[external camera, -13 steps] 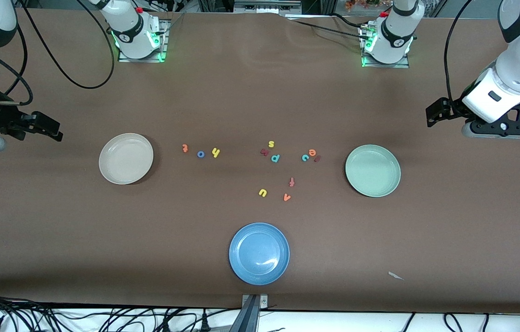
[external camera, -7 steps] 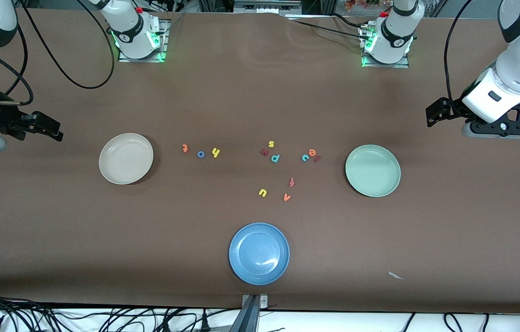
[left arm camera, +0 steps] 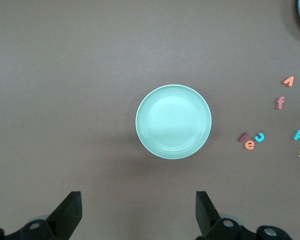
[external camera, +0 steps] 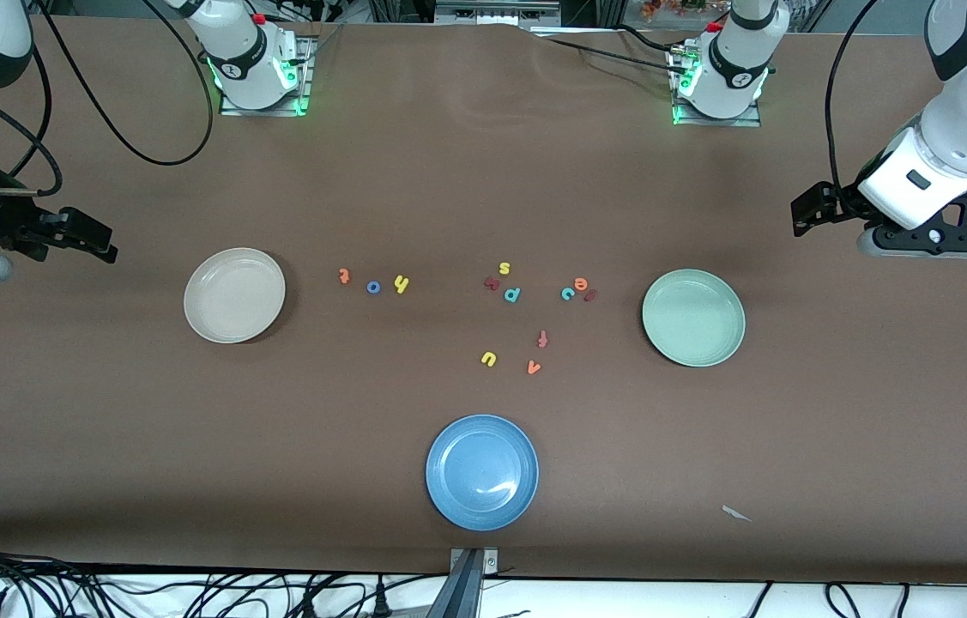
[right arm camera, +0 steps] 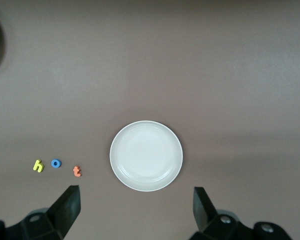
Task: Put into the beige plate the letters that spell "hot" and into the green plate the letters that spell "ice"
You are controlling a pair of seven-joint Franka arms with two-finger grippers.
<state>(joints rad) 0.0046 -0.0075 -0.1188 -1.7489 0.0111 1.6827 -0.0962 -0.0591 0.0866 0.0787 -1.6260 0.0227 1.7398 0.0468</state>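
I had both arms parked high at their own ends of the desk, neither carrying anything. The left gripper hung with its fingers spread wide over bare desk near the green plate; the right gripper hung likewise, fingers apart, near the beige plate. Both plates were empty. The orange t, blue o and yellow h lay in a row beside the beige plate. The orange e, teal c and maroon i sat clustered beside the green plate. A blue plate lay nearest the front camera.
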